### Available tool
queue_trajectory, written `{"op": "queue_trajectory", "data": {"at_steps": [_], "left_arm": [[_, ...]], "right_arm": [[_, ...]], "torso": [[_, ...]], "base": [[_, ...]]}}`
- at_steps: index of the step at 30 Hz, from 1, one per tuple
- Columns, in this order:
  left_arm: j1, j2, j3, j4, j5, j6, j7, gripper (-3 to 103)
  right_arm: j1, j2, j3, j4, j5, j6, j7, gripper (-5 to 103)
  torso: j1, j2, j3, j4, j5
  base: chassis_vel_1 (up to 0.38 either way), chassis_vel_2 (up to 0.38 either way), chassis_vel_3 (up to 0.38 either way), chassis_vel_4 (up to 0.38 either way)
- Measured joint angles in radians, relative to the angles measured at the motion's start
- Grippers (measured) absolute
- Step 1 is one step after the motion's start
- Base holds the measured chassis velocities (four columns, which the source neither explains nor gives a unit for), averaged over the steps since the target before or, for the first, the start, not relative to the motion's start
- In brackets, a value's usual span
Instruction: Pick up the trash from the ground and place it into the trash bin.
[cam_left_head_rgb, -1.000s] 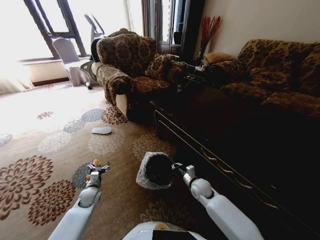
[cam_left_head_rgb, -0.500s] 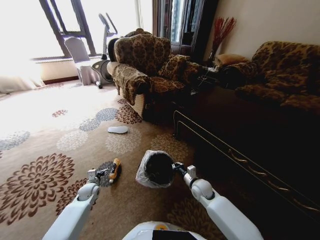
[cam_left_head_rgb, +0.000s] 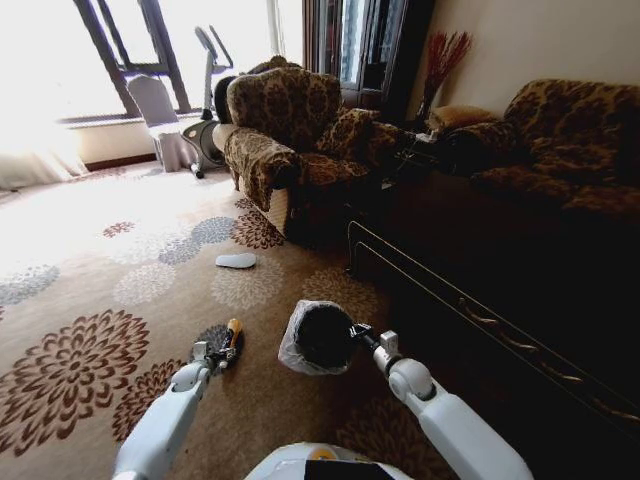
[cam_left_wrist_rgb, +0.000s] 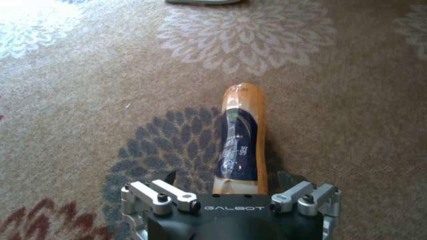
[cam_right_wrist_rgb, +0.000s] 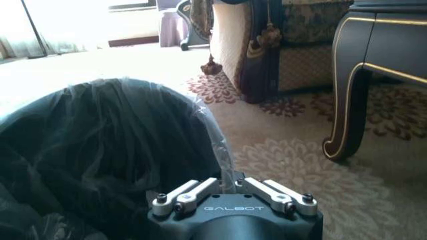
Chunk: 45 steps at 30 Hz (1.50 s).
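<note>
A small orange-yellow bottle (cam_left_head_rgb: 233, 339) with a dark blue label, a piece of the trash, lies on its side on the carpet. My left gripper (cam_left_head_rgb: 214, 353) is low at the bottle's near end and stands open. In the left wrist view the bottle (cam_left_wrist_rgb: 241, 140) runs lengthwise away from the gripper, its near end between the spread jaws. The trash bin (cam_left_head_rgb: 320, 338), a black bucket lined with a translucent bag, hangs tilted just right of the bottle. My right gripper (cam_left_head_rgb: 361, 333) is shut on its rim, and the bag-covered rim (cam_right_wrist_rgb: 207, 125) shows close in the right wrist view.
A pale-blue slipper (cam_left_head_rgb: 236, 261) lies on the floral carpet farther ahead. A patterned armchair (cam_left_head_rgb: 285, 125) stands beyond it, and a dark low table (cam_left_head_rgb: 470, 290) and sofa (cam_left_head_rgb: 560, 150) close off the right. Open carpet (cam_left_head_rgb: 80, 300) stretches to the left.
The whole head view has swung, so the camera moved. My left gripper has come down to the bottle's near end. The bin stays held by the right gripper.
</note>
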Motion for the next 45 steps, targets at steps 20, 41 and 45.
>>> {"op": "queue_trajectory", "data": {"at_steps": [20,41,45], "left_arm": [[-0.081,-0.063,-0.015,0.174,0.009,-0.092,0.032,48],[0.187,-0.028,-0.055,-0.283,-0.443,-0.48,0.374,21],[0.284,-0.013,-0.061,-0.556,-0.574,-0.503,0.475,21]], "right_arm": [[-0.01,-0.019,0.001,-0.002,0.007,0.01,-0.011,1],[0.142,0.048,-0.015,-0.101,0.034,-0.081,-0.021,1],[0.269,0.058,-0.111,-0.204,0.041,-0.116,-0.021,1]], "torso": [[0.0,0.0,0.0,-0.0004,0.0006],[0.0,0.0,0.0,-0.0002,-0.0001],[0.0,0.0,0.0,-0.0005,0.0002]], "base": [[0.0,0.0,0.0,0.0],[0.0,0.0,0.0,0.0],[0.0,0.0,0.0,0.0]]}}
